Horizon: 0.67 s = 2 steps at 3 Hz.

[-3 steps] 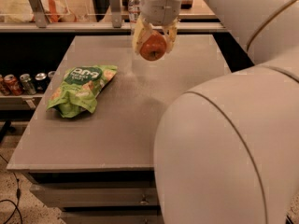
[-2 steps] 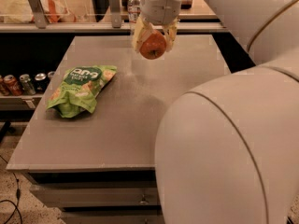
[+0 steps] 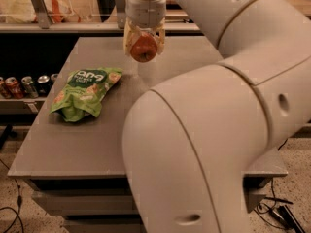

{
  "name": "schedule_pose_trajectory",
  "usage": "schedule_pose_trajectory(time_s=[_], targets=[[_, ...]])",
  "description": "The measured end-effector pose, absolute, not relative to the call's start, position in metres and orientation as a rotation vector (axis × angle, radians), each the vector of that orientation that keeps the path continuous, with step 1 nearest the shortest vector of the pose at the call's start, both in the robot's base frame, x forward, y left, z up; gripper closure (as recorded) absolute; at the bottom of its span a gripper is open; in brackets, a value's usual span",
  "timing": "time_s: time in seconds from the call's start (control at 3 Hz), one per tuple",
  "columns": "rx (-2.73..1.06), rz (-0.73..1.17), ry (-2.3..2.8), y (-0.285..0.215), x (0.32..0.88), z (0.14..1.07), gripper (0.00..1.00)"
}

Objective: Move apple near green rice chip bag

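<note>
Roughly halfway: the hand pinches the apple above the table; setting it beside the green rice chip bag remains.

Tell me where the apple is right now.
The apple is clamped in the tool, lifted above the far middle of the table, apart from the green chip bag, which lies on the table's left side in the camera view.

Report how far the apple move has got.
Done: the gripper holds the apple clear of the table. In hand: it hangs above the far side, right of the green rice chip bag. Left: set it down beside the bag and release.
</note>
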State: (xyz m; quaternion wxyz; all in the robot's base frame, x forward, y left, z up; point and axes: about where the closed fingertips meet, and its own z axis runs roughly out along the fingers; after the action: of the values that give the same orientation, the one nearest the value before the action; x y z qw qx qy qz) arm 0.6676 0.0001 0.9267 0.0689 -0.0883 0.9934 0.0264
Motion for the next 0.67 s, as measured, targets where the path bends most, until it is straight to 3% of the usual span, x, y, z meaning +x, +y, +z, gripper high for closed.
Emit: schedule_pose_trajectory(time_s=[0.67], targets=[[-0.229, 0.043, 3.055, 0.05, 0.685, 0.897, 1.0]])
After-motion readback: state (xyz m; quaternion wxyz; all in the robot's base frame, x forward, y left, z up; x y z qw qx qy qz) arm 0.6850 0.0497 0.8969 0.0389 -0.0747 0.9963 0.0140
